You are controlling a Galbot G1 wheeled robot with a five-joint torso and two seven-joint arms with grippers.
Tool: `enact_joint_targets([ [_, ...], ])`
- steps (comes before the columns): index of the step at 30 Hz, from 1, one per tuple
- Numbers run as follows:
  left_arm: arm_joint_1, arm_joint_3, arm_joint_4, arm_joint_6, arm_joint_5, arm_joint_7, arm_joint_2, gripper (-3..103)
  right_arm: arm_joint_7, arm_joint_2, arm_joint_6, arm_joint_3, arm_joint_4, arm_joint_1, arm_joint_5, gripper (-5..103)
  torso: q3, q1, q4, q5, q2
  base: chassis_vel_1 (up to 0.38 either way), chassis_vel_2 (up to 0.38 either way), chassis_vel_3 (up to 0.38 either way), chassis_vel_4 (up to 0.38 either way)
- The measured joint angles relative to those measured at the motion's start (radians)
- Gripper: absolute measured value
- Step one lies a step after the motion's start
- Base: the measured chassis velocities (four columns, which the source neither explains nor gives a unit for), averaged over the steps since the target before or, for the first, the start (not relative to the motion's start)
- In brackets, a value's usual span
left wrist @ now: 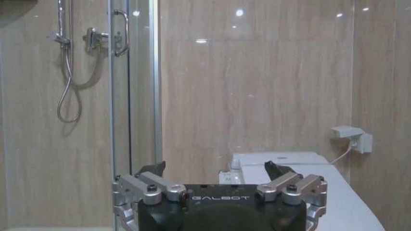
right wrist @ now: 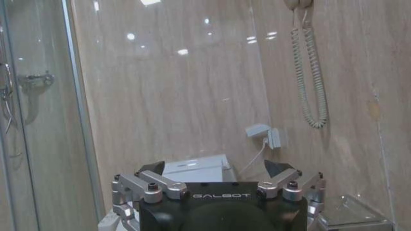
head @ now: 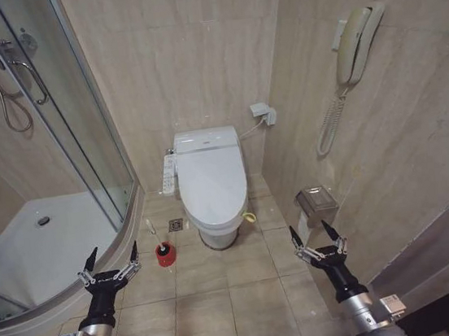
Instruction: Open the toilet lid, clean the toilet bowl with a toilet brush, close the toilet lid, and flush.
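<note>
Both claws hang spread wide and hold nothing: the left gripper [head: 112, 256] at seven o'clock, the right gripper [head: 315, 235] at five. The toilet lid [head: 212, 182] lies shut at twelve, and the toilet brush [head: 156, 238] stands in its red holder [head: 165, 255] just beside the left claw, untouched.

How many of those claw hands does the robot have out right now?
2. The left gripper hangs open over the floor by the shower, near the toilet brush. The right gripper hangs open by the wall, right of the toilet.
</note>
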Motion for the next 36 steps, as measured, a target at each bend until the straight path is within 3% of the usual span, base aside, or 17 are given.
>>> enact_joint_targets([
  [36, 0.0, 0.0, 0.0, 0.0, 0.0, 0.0, 0.0, 100, -0.028, -0.007, -0.016, 0.001, 0.002, 0.006, 0.018, 100, 0.0, 0.0, 0.0, 0.0, 0.0, -0.004, 0.004, 0.003, -0.004],
])
